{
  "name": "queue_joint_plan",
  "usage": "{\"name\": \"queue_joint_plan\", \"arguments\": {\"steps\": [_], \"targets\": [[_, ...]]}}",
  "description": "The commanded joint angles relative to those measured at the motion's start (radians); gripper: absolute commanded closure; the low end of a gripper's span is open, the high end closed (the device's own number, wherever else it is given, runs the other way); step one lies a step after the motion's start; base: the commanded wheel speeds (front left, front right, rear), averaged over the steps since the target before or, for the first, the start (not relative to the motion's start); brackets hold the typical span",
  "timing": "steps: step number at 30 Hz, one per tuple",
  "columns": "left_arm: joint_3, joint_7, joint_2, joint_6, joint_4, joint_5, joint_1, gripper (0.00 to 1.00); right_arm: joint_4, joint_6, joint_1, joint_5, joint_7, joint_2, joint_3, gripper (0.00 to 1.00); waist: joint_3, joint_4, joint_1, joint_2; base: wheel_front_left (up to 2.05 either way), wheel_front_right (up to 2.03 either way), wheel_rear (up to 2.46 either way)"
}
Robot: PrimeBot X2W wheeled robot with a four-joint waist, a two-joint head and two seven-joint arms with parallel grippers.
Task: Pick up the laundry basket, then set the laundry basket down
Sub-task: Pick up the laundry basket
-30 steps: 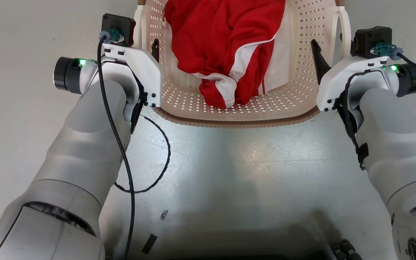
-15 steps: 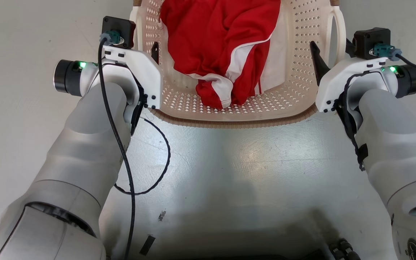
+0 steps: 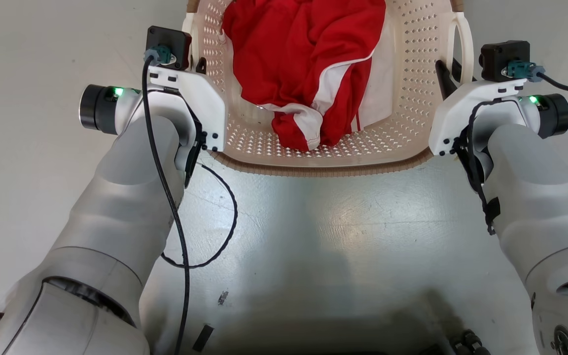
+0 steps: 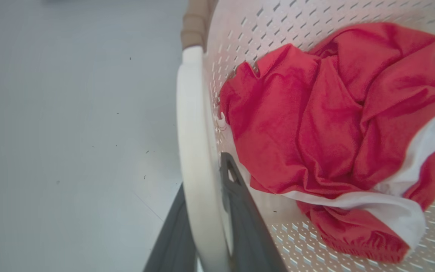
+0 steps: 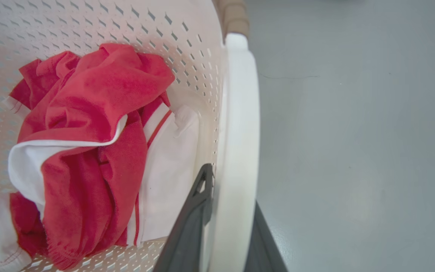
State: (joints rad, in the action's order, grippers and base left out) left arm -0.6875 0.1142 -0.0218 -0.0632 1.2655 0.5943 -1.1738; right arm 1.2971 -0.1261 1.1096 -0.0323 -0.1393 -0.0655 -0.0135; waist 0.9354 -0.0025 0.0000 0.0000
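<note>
The laundry basket (image 3: 323, 170) lies between the arms over the floor (image 3: 313, 236). The left end effector (image 4: 202, 196) and right end effector (image 5: 229, 196) each pinch one of its side handles (image 4: 193, 124) narrowly. An uneven lift could tilt it, so a handle slips or the red garment (image 3: 303, 59) spills.

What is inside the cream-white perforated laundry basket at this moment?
Crumpled red-and-white clothing lies in the cream-white perforated plastic laundry basket, piled on its floor. Anything beneath the cloth is covered; the basket's far end is out of frame.
</note>
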Motion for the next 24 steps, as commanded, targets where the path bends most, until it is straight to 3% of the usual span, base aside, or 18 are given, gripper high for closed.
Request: {"name": "queue_joint_plan", "arguments": {"steps": [1, 11, 24], "targets": [[-0.001, 0.004, -0.028, -0.006, -0.014, 0.006, 0.02, 1.0, -0.007, -0.005, -0.052, -0.003, 0.01, 0.015, 0.017, 1.0, -0.008, 0.002, 0.0, 0.0, 0.0, 0.0, 0.0], [-0.031, -0.02, -0.028, -0.005, -0.016, 0.047, 0.073, 1.0, -0.007, -0.005, -0.109, 0.064, 0.068, 0.015, 0.098, 1.0, -0.097, -0.001, 0.0, 0.0, 0.0, 0.0, 0.0], [-0.052, -0.072, -0.028, 0.001, 0.012, 0.103, 0.235, 1.0, -0.074, -0.005, -0.255, 0.28, 0.228, 0.015, 0.363, 1.0, -0.343, -0.04, 0.0, 0.0, 0.0, 0.0, 0.0]]}}
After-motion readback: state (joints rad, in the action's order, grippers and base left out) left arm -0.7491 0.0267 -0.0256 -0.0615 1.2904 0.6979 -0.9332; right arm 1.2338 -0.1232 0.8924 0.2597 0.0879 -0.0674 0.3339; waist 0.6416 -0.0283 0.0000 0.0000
